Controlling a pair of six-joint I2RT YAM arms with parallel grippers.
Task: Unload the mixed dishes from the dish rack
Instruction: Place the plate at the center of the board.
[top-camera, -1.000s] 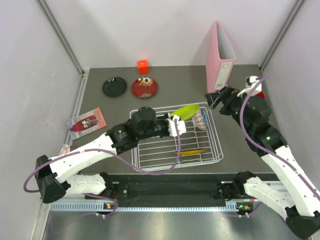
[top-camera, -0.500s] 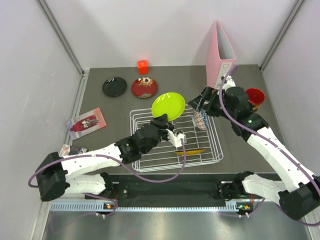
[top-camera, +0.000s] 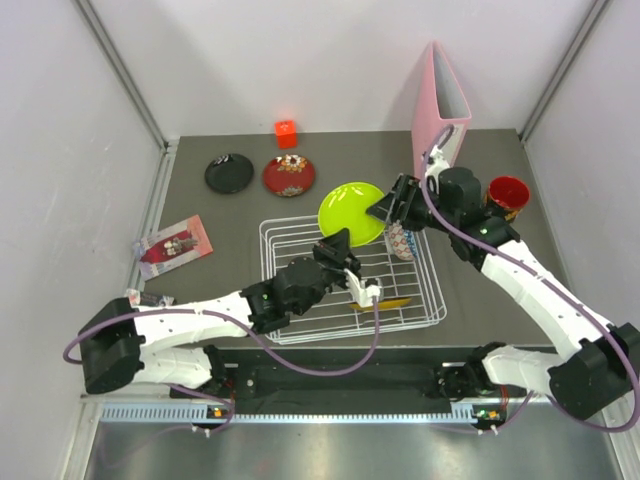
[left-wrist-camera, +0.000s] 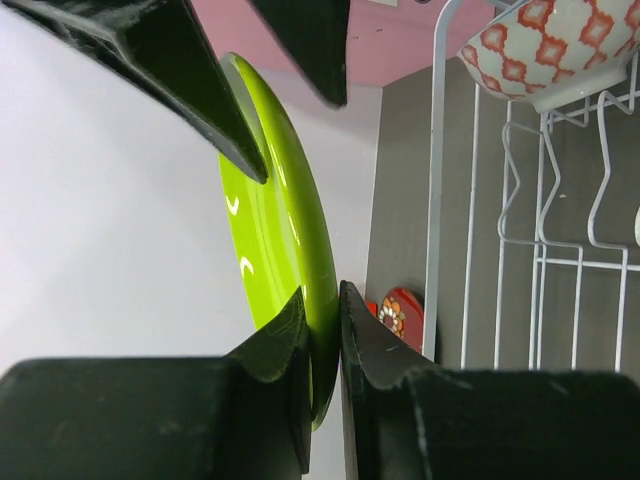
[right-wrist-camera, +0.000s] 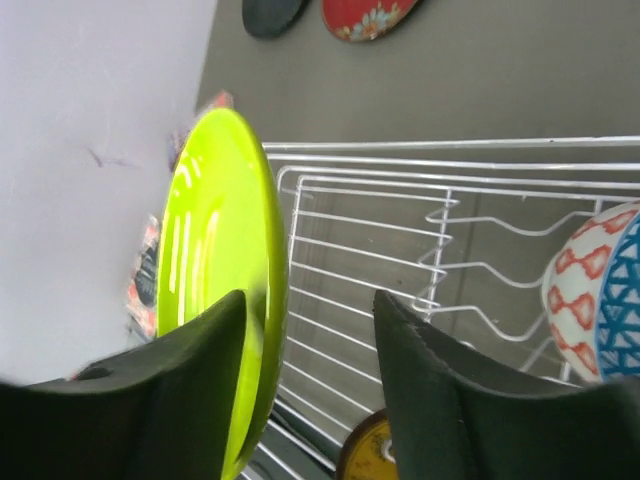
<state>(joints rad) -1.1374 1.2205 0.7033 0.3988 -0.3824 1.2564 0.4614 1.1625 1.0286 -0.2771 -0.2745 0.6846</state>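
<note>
My left gripper (top-camera: 338, 244) is shut on the lower rim of the lime green plate (top-camera: 352, 212) and holds it tilted above the back of the white wire dish rack (top-camera: 300, 300). The left wrist view shows both jaws pinching the lime green plate (left-wrist-camera: 275, 230). My right gripper (top-camera: 388, 207) is open, its fingers (right-wrist-camera: 170, 390) on either side of the lime green plate's (right-wrist-camera: 215, 260) right edge. The blue-white patterned bowl (top-camera: 402, 240) and the gold plate (top-camera: 385, 302) are in the rack. The black plate (top-camera: 229, 173) and dark red plate (top-camera: 289, 175) lie on the table behind the rack. The red cup (top-camera: 507, 192) stands at the right.
A pink binder (top-camera: 440, 115) stands upright at the back right, just behind my right gripper. A small orange-red cube (top-camera: 286, 133) sits at the back. A printed packet (top-camera: 172, 245) lies left of the rack. White walls close in the table.
My left gripper has turned the lime green plate flatter above the rack. My right arm has swung left from the cup and brought its open jaws around the plate's edge.
</note>
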